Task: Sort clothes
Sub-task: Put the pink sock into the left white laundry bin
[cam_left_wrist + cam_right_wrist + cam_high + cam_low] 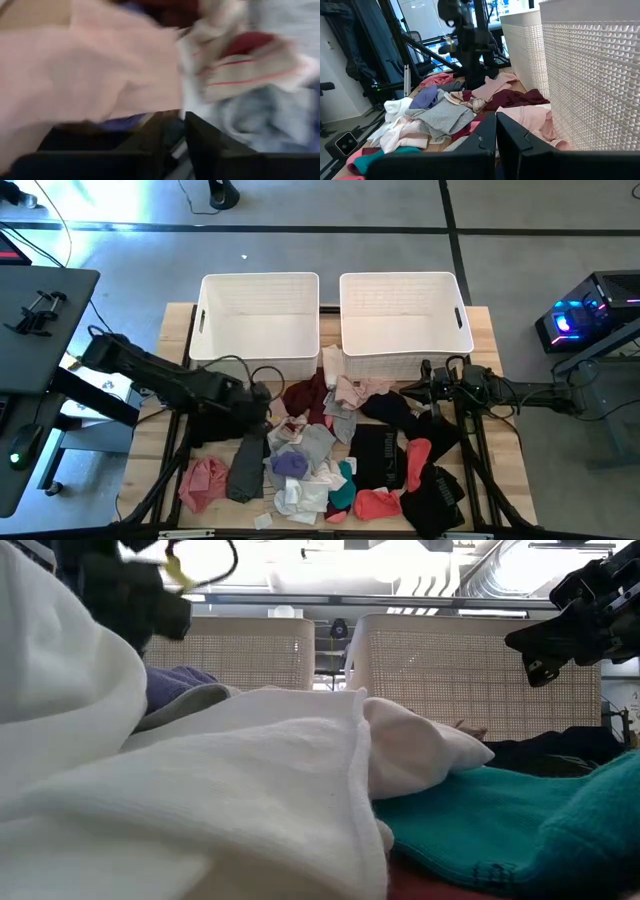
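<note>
The clothes point(330, 455) lie in a loose heap on the near half of the wooden table: maroon, pink, grey, lavender, white, teal, coral and black pieces. My left gripper point(262, 400) hangs over the heap's left far part and points steeply down, with a narrow gap between its fingers point(176, 137). Below it are a pale pink piece point(90, 70) and a cream piece with red stripes point(245, 65). My right gripper point(425, 375) waits level and shut point(496, 125) above the heap's far right part, beside the right basket.
Two white slatted baskets point(205, 330) point(465, 320) stand side by side along the far edge, right behind the heap. Bare wood point(160, 470) shows at the table's left. A white cloth point(200, 800) and a teal one point(520, 830) lie right before the low camera.
</note>
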Tool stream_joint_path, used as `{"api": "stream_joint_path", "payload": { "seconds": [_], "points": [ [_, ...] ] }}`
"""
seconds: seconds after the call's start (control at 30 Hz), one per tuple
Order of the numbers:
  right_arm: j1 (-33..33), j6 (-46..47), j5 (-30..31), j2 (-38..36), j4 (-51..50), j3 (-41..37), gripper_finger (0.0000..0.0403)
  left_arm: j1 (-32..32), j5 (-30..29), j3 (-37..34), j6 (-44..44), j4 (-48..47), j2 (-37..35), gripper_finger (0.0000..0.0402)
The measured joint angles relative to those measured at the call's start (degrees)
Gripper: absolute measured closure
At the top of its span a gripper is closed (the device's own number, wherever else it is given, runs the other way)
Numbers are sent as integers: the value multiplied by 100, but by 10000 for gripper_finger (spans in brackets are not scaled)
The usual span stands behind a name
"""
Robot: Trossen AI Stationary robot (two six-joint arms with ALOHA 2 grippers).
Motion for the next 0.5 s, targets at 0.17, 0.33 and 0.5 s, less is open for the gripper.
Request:
{"api": "stream_joint_path", "payload": {
  "seconds": [0.17, 0.33, 0.5],
  "points": [
    [0, 0, 0, -2, 0, -1, 402, 0, -238, 0, -1098, -498, 409, 258],
    [0, 0, 0, -2, -1, 1, 402, 8, -888, 0, -1211, -550, 765, 233],
    [1, 0, 0, 0, 1, -1, 402, 163, -960, 0, -602, -204, 1211, 253]
  ]
}}
